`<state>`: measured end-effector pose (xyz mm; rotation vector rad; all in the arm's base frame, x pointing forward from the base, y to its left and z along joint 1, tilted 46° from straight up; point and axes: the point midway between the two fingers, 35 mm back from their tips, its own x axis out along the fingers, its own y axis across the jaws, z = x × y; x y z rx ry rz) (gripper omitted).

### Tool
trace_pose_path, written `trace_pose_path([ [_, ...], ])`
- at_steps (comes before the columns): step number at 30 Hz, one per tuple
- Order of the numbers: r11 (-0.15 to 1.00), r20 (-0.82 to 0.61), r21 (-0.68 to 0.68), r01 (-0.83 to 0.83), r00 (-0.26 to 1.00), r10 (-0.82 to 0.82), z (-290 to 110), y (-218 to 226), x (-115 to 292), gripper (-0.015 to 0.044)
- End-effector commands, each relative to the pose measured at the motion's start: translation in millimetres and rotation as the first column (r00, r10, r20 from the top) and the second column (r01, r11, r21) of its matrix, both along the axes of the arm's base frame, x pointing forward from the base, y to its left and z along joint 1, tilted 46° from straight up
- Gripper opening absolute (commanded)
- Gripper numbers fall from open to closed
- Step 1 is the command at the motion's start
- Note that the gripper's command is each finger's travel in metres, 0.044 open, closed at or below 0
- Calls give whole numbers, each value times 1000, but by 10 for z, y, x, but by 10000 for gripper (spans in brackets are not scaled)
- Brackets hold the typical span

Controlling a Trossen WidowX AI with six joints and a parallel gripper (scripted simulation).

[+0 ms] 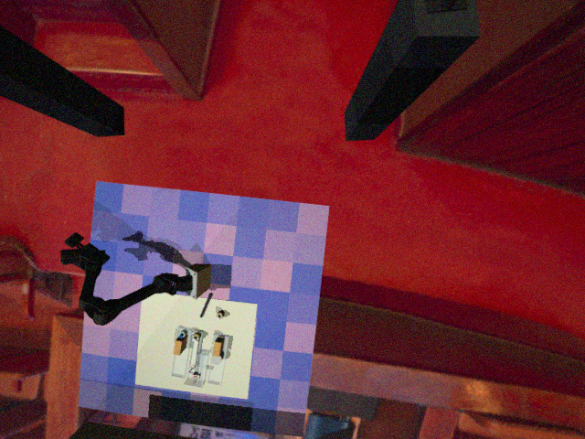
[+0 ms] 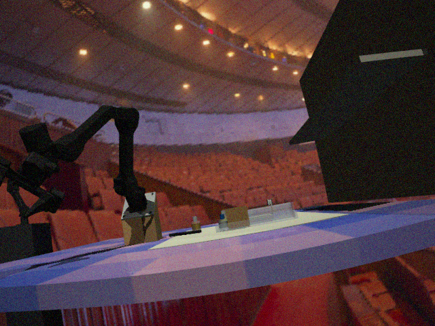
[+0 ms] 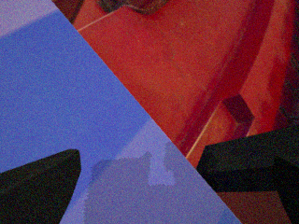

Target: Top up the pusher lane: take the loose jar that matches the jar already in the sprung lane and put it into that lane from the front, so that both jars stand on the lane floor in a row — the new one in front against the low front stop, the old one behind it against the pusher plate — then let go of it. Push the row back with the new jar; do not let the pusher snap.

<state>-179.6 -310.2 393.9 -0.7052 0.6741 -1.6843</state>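
A small loose jar (image 1: 220, 312) (image 2: 195, 223) with a tan cap stands on the white mat (image 1: 155, 373) (image 2: 316, 218), near its edge toward the arm. A clear rack of three lanes (image 1: 200, 354) (image 2: 272, 211) stands in the middle of the mat. The middle lane holds a jar (image 1: 196, 336) at its front end that looks like the loose one. The left lane holds a blue-capped jar (image 1: 180, 335) (image 2: 221, 221). My gripper (image 3: 177, 163) (image 1: 191, 283) is open and holds nothing. It hangs off the mat at the table's edge, well away from a tan box (image 1: 204, 279) (image 2: 140, 224), short of the loose jar.
A dark thin stick (image 1: 206, 305) (image 2: 184, 233) lies on the mat's edge between the box and the loose jar. Brown blocks (image 1: 178, 347) (image 1: 217, 348) (image 2: 236, 217) sit in the outer lanes. The wrist view shows the checkered table's edge and red floor beyond.
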Motion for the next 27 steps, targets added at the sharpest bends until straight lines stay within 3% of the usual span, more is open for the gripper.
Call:
trace_pose_path([
  [1, 1000, 6, 1, -5, 1000, 5, -8, -14, 14, 426],
  [7, 984, 208, 46, -170, 965, 157, -270, -425, 531, 440],
  [15, 908, 481, 117, -403, 823, 303, -680, -826, 1505, 440],
  [27, 693, 770, 247, -677, 571, 284, -1343, -787, 3170, 440],
])
